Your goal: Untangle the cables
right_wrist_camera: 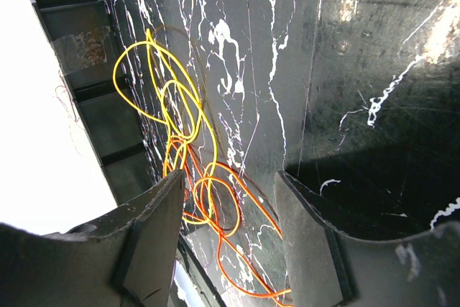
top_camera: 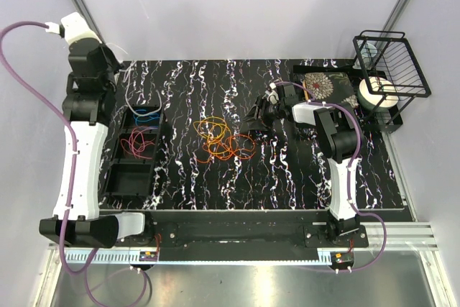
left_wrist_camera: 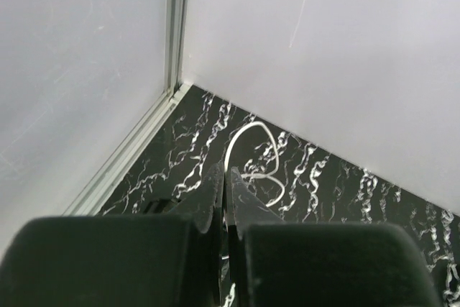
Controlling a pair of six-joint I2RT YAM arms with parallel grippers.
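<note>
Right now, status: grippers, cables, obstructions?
Left gripper shut, by pale cable, far-left corner. Right gripper open, empty, beside orange-yellow tangle mid-table. In tray: blue cable, red cable. Nothing blocking tangle.

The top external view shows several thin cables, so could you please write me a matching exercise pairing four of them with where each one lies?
Things:
1. thin blue cable
2. thin red cable
3. orange and yellow cable tangle
4. pale cable loop

Places:
A. bare marbled table, in front of the open right hand
B. middle compartment of the black divided tray
C. near the table's far left corner, beyond the shut left hand
D. far compartment of the tray

Pairs: 1-D, 2-B, 3-A, 4-C
</note>
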